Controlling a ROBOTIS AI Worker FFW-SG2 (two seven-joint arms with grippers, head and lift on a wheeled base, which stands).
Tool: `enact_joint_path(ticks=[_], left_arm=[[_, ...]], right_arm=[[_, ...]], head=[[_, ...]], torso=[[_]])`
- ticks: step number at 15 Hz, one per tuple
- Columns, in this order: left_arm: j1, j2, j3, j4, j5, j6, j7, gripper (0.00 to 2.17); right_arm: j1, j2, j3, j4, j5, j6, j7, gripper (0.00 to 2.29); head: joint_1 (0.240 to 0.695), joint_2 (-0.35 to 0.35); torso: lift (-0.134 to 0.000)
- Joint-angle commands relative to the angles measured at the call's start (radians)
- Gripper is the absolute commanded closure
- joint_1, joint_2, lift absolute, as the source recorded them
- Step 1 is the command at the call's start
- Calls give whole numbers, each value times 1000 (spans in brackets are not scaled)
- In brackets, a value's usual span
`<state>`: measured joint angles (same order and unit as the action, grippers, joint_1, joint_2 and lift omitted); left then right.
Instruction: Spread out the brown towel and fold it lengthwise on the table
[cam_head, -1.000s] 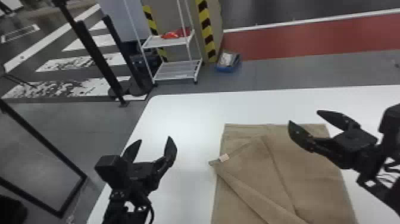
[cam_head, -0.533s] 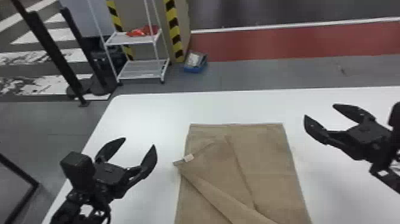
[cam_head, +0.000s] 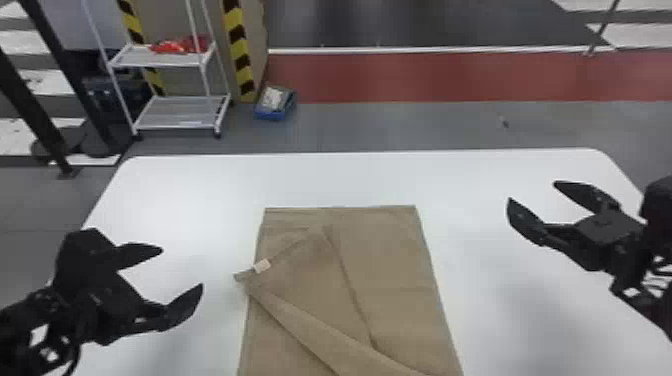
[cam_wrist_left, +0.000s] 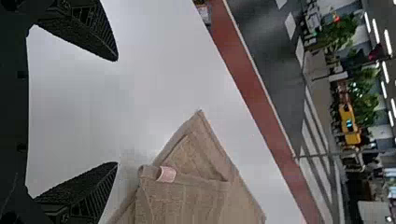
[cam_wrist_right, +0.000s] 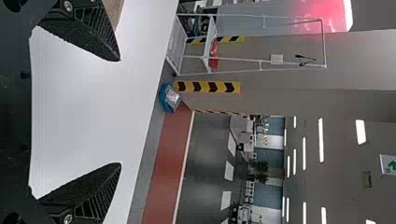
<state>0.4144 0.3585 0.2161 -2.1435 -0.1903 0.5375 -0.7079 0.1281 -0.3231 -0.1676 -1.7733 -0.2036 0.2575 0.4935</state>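
The brown towel (cam_head: 390, 260) lies on the white table, with a folded-over layer slanting across its left part and a small pale tag near that layer's left corner. My left gripper (cam_head: 181, 276) is open, left of the towel and apart from it. My right gripper (cam_head: 532, 202) is also open, off to the towel's right. In the left wrist view, the left gripper (cam_wrist_left: 116, 112) has nothing between its fingers, and the towel (cam_wrist_left: 187, 200) with its tag is beyond them. In the right wrist view, the right gripper (cam_wrist_right: 120, 112) has bare table between its fingers; a bit of towel (cam_wrist_right: 113, 10) shows past one finger.
The white table (cam_head: 500, 175) has bare surface behind the towel and on both sides. Beyond it on the floor stand a white wheeled rack (cam_head: 170, 112) holding something red, and a blue box (cam_head: 274, 104) beside a striped yellow-black post (cam_head: 239, 55).
The head view has swung to the right, so the towel and table appear farther left. Against the towel, the right gripper has shifted right, away from it. The towel looks unchanged, and both grippers stay open.
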Motion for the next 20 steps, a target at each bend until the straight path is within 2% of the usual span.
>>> enact_joint_path(ticks=[1,3,4,6,10,12,17,19,20], left_arm=[[-39,40,-9,-16,-80,20,-62,134],[-43,85,-46,-27,-138,20,-105,201],[-48,103,-86,-27,-186,17,-127,208],[-82,120,-165,-13,-304,11,-145,208],[-134,151,-253,13,-353,-7,-199,329],[-135,155,-297,14,-403,-17,-214,333],[-140,157,-330,5,-416,-20,-232,421],[-149,155,-354,11,-448,-23,-235,589],[-152,154,-360,13,-448,-26,-235,606]], right_arm=[[27,1,-41,-20,-16,3,3,76],[39,1,-58,-21,-19,0,2,76],[39,2,-62,-20,-20,3,2,76],[38,12,-66,-26,-22,9,2,76],[45,26,-72,-52,-23,43,2,76],[47,26,-84,-54,-40,49,2,76],[47,26,-96,-54,-65,55,2,73],[47,26,-96,-54,-65,55,2,76],[47,26,-99,-54,-65,55,2,73]], head=[[695,6],[695,-5],[695,-8],[695,-33],[695,-53],[695,-74],[695,-105],[695,-119],[695,-122]], torso=[[-125],[-125],[-125],[-125],[-125],[-125],[-125],[-125],[-125]])
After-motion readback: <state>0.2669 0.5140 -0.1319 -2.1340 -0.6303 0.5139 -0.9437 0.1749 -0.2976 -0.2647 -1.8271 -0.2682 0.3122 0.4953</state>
